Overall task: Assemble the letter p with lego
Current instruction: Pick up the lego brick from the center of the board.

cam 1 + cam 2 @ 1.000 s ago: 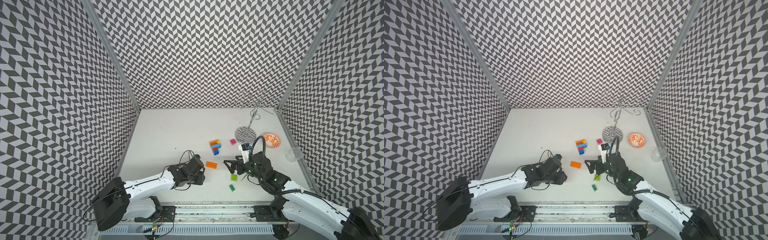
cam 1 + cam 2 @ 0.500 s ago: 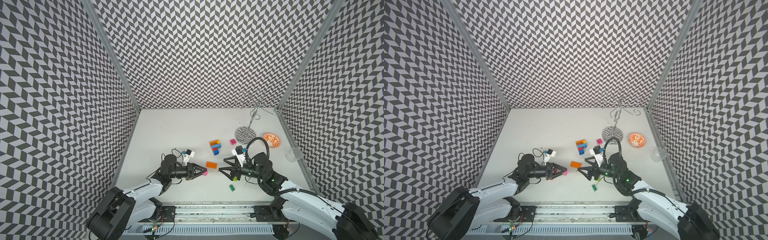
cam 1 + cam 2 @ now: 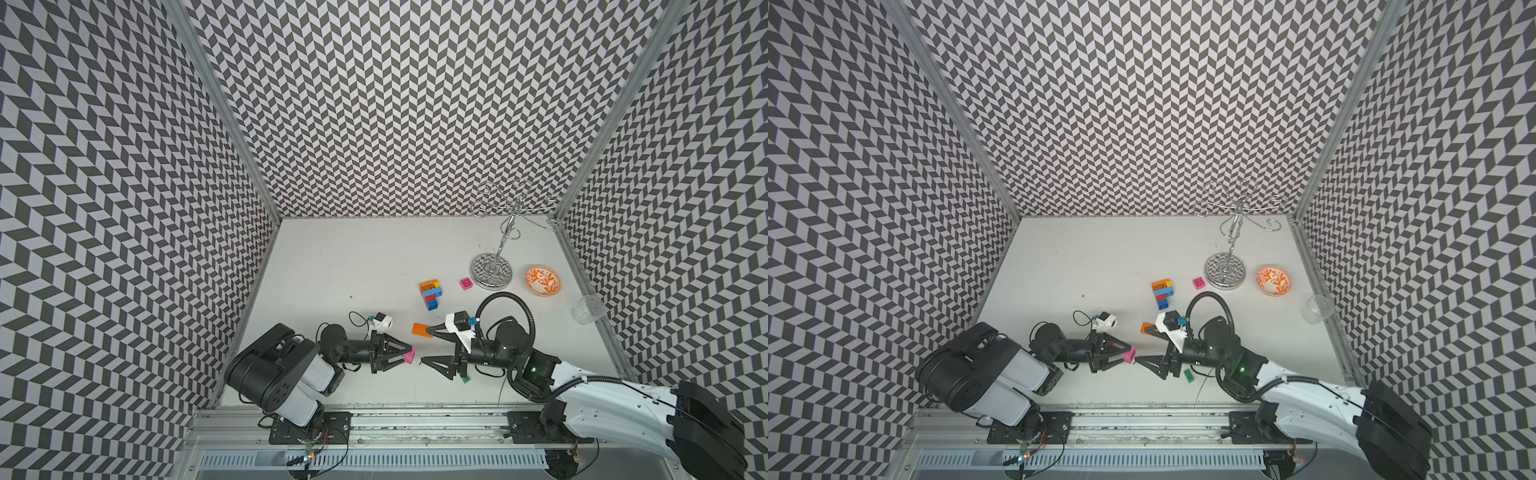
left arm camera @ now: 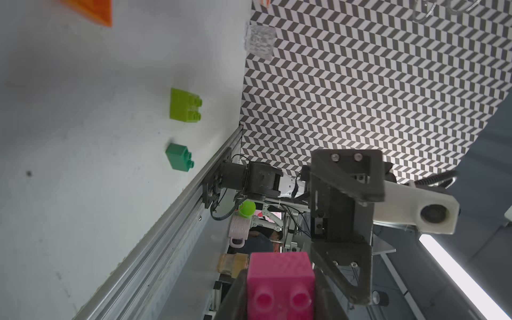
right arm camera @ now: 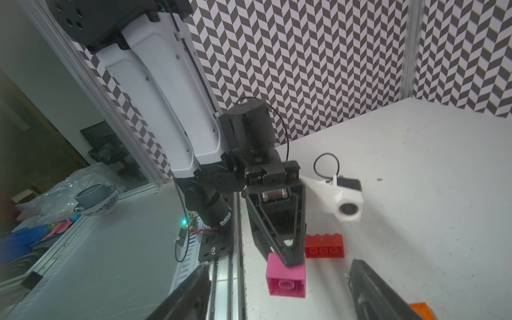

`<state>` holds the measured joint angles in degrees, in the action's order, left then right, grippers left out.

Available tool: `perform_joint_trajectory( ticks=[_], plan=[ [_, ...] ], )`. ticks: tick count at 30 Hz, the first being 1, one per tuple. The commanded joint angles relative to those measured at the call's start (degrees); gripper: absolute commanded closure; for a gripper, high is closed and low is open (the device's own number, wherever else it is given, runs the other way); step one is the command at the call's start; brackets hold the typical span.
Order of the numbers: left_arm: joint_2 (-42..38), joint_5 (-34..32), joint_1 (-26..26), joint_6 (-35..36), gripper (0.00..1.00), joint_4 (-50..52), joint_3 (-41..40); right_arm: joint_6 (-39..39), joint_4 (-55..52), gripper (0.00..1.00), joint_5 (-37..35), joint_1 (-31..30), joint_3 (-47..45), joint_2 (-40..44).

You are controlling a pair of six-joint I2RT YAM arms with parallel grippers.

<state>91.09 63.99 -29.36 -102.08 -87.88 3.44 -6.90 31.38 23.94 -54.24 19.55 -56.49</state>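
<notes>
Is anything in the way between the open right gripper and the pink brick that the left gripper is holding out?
Nothing visible. In a top view the right gripper faces the pink brick, pinched in the left gripper, across a bare gap. The orange brick lies on the table beside that gap, not in it.

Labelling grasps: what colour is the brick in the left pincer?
Pink. The brick shows best in left wrist view.

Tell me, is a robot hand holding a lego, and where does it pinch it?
The left gripper pinches a pink brick by two opposite side walls, at its fingertips. The right gripper is open and holds nothing.
</notes>
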Motion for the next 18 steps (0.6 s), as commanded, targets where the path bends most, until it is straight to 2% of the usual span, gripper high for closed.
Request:
perform_joint_trajectory(
  ticks=[1,10,18],
  plan=[
    [1.32,1.23,-0.26,-2.40,0.78,-18.26,-0.37,3.75,5.94,0.21,-3.82,-0.61,0.63,-1.43],
    [-0.28,1.23,-0.35,-4.06,0.78,-18.21,0.76,5.87,7.41,0.21,-2.05,-2.94,0.10,-6.76],
    [0.23,1.20,-0.35,-3.96,0.78,-18.26,0.68,5.68,7.71,0.31,-1.63,-3.98,1.57,-12.36]
  ],
)
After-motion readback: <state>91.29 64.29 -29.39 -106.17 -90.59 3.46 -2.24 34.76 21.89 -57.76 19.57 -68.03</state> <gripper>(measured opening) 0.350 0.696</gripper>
